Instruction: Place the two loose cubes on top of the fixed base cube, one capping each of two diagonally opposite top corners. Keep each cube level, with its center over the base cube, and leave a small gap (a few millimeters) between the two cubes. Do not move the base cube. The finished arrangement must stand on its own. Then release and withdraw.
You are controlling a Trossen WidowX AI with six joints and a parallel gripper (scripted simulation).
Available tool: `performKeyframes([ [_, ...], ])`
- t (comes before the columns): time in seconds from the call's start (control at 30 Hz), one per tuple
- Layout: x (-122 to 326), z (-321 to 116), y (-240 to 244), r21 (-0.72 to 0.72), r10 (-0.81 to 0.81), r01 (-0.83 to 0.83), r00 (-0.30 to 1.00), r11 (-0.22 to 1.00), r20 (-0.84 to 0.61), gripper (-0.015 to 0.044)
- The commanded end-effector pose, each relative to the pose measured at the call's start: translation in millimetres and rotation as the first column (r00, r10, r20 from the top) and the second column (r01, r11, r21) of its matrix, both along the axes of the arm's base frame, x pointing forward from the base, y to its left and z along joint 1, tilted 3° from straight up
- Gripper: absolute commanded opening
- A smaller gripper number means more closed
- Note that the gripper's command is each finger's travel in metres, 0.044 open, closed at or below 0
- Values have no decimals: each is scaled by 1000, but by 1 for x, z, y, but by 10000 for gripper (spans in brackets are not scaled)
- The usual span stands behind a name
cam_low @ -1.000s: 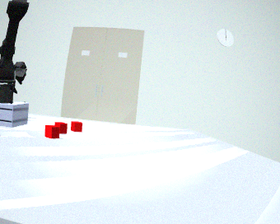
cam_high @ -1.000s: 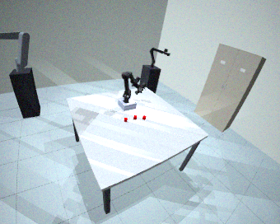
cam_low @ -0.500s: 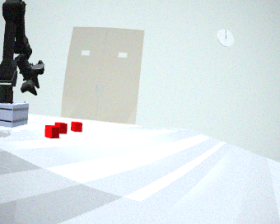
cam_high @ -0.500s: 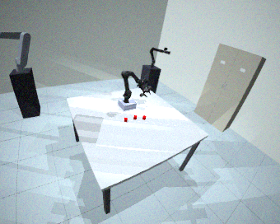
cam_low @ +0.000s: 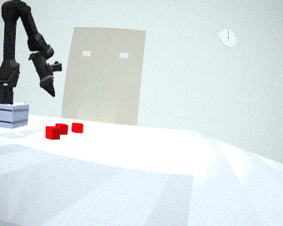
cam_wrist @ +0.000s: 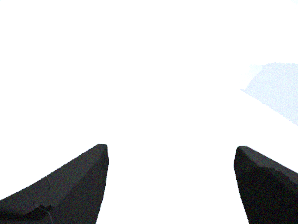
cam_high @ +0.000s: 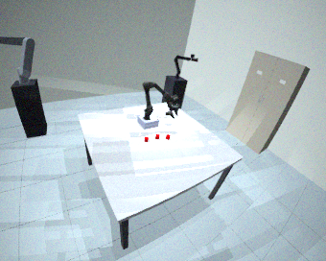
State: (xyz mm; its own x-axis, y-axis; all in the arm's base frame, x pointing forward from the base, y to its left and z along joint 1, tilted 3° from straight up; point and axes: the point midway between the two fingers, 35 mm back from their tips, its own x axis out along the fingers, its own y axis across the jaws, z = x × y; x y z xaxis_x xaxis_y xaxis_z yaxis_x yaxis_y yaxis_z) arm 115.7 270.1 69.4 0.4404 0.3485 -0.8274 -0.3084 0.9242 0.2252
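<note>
Three red cubes lie apart in a loose row on the white table (cam_high: pixel 172 168) (cam_low: pixel 116 154): a left cube (cam_high: pixel 146 139) (cam_low: pixel 52 133), a middle cube (cam_high: pixel 157 136) (cam_low: pixel 62 129) and a right cube (cam_high: pixel 168 137) (cam_low: pixel 77 127), as the top camera sees them. None is stacked. They look alike, so I cannot tell which is the fixed base cube. My gripper (cam_high: pixel 172 115) (cam_low: pixel 54 95) (cam_wrist: pixel 173 155) is open and empty, tilted downward above the table behind the right cube in the top view. No cube shows in the wrist view.
My arm stands on a pale box-like base (cam_high: pixel 148 123) (cam_low: pixel 9 115) behind the cubes. Other arms stand on a black pedestal (cam_high: pixel 30 109) at left and a dark pedestal (cam_high: pixel 174 89) behind the table. A beige door panel (cam_high: pixel 265 101) (cam_low: pixel 103 75) stands beyond the table.
</note>
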Motion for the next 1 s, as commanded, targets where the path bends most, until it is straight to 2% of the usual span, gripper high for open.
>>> performKeyframes([
  [0.0,19,-1,-10,-82,33,-32,999,996,9,265],
  [0.5,93,-2,-77,-379,171,-183,983,907,-67,265],
  [0.97,133,1,-158,-486,292,-383,922,786,-255,265],
])
